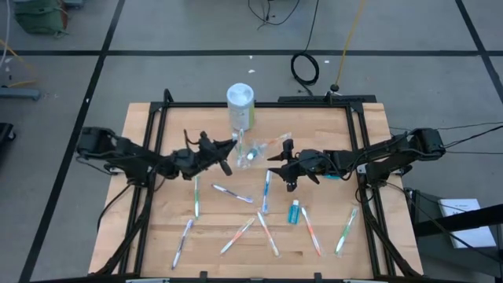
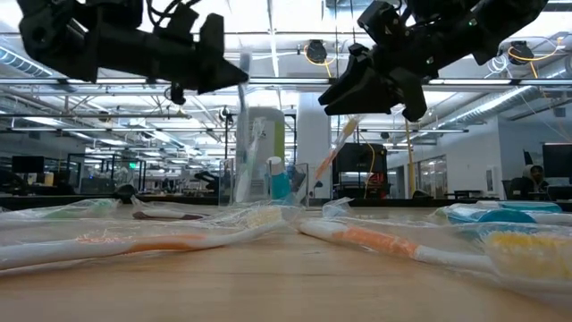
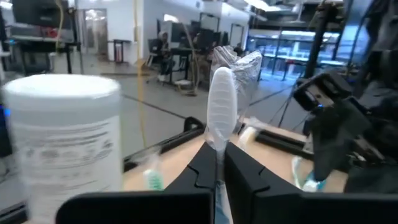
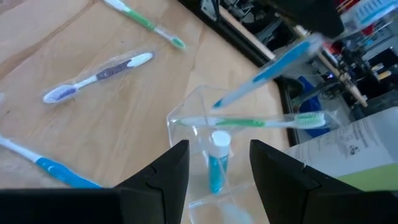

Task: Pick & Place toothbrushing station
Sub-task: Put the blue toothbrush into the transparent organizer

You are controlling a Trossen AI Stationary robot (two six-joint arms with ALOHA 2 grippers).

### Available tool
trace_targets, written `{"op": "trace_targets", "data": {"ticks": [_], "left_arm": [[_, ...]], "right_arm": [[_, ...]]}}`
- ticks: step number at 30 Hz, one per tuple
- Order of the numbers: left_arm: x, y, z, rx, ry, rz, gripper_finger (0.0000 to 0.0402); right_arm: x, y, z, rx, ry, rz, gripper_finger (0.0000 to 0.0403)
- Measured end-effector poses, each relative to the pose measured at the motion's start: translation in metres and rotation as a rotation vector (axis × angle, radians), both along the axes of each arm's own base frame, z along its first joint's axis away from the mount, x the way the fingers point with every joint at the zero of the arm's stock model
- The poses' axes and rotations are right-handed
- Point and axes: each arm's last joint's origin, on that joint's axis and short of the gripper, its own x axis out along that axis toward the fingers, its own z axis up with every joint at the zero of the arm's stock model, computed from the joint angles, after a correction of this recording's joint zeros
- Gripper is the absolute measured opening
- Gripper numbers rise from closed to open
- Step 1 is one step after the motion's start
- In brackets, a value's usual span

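A clear plastic cup (image 1: 250, 151) stands on the table in front of the white canister (image 1: 240, 106). In the right wrist view the cup (image 4: 180, 124) holds a teal toothpaste tube (image 4: 217, 165), and a green toothbrush (image 4: 267, 121) lies across its rim. My left gripper (image 1: 228, 153) is shut on a wrapped blue-handled toothbrush (image 4: 273, 68) at the cup's left. My right gripper (image 1: 281, 167) is open and empty, just right of the cup. Several toothbrushes (image 1: 233, 193) and a teal tube (image 1: 294, 212) lie on the table. My left gripper pinches the wrapped toothbrush between its two fingers at the handle just below the head (image 3: 219, 152). The white head (image 3: 221, 102) sticks out past the fingertips. The brush is lifted off the table and slants down, its lower end (image 4: 217, 101) at the cup's mouth.
The white canister with a green label (image 3: 62, 143) stands at the far middle of the table, close behind the cup. A black frame rail (image 1: 357, 134) runs along the table's sides. Loose toothbrushes (image 1: 312, 232) are scattered over the near half.
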Motion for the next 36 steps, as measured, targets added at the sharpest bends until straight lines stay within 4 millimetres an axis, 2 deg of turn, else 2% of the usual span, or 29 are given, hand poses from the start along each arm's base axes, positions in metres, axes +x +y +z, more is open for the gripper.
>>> {"op": "trace_targets", "data": {"ticks": [4,8,13,18,24,30,36], "left_arm": [[0.014,0.001,-0.017,-0.015,0.062,0.027,0.0014],[0.017,0.001,-0.029,-0.055,0.079,0.053,0.0015],[0.017,0.002,-0.031,-0.098,0.066,0.080,0.0016],[0.016,0.003,-0.037,-0.092,0.127,0.117,0.0019],[0.015,0.003,-0.038,-0.111,0.127,0.145,0.0064],[0.014,0.001,-0.036,-0.092,0.139,0.132,0.0122],[0.006,0.001,-0.007,-0.061,0.062,0.122,0.0154]], "right_arm": [[0.000,0.000,0.001,-0.021,-0.005,0.008,0.0160],[0.000,0.000,0.001,-0.020,-0.009,0.007,0.0160],[0.001,0.000,0.002,-0.019,-0.016,0.007,0.0160],[0.001,0.000,0.002,-0.011,-0.017,0.004,0.0160],[0.001,-0.001,0.002,0.041,-0.028,-0.019,0.0160],[0.001,-0.001,0.002,0.201,-0.059,-0.080,0.0160],[0.002,-0.001,0.001,0.561,-0.138,-0.221,0.0160]]}}
